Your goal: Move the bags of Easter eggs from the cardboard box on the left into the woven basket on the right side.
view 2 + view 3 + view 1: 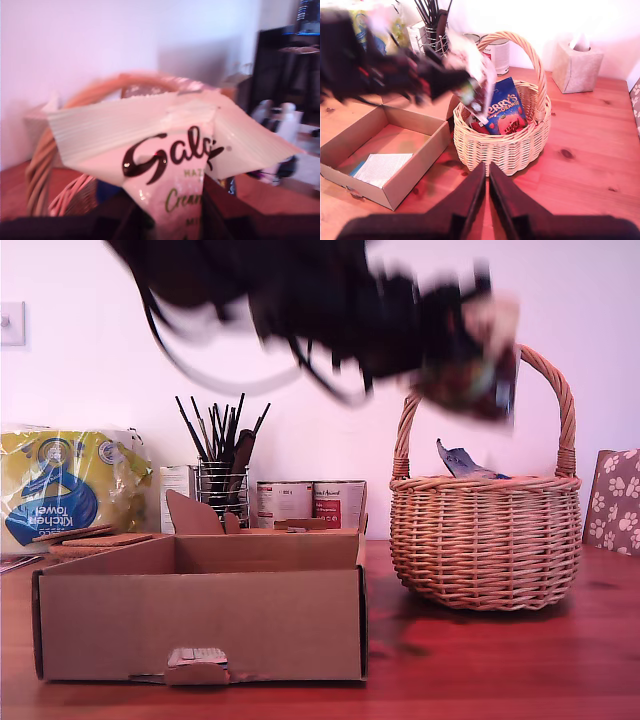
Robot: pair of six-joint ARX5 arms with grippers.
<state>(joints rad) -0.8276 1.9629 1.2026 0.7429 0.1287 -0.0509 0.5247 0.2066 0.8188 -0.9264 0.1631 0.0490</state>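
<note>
Blue bag (504,107) already in the woven basket (495,145); my first gripper (172,220) pinches the white bag (170,150) just above the basket rim, drop pending; cardboard box (415,150) holds only paper; my second gripper (487,172) pressed together, empty.

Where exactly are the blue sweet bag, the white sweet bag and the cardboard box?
blue bag (506,107): second wrist view, its printed front, inside the basket.
white bag (165,155): first wrist view, its black lettering.
cardboard box (200,625): exterior view, its front wall.

Glossy white bag (170,150); rough wicker basket (485,540).
</note>
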